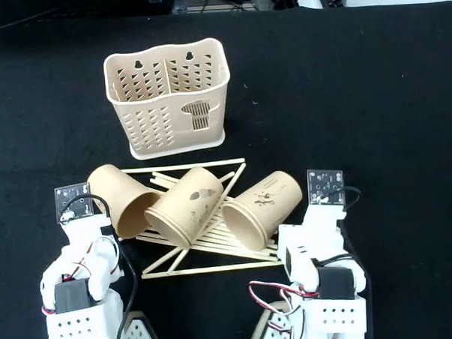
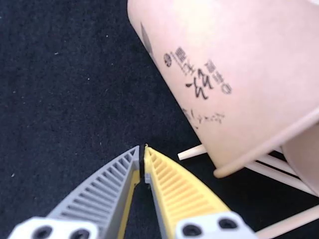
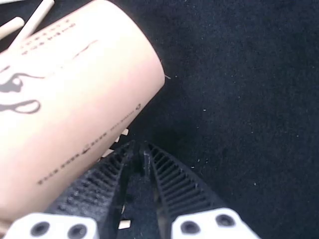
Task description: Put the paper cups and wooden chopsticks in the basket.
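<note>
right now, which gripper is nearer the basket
Left. The left gripper, jaws shut, sits by the left-end cup, in front of the basket near its left corner; the right gripper sits by the right-end cup, farther off sideways.

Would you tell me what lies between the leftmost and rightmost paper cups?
In the high view, the middle paper cup, lying on the chopsticks.

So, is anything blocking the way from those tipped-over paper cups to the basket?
Nothing upright: between the three tan paper cups and the beige perforated plastic basket lie only black cloth and a flat thin wooden chopstick.
</note>
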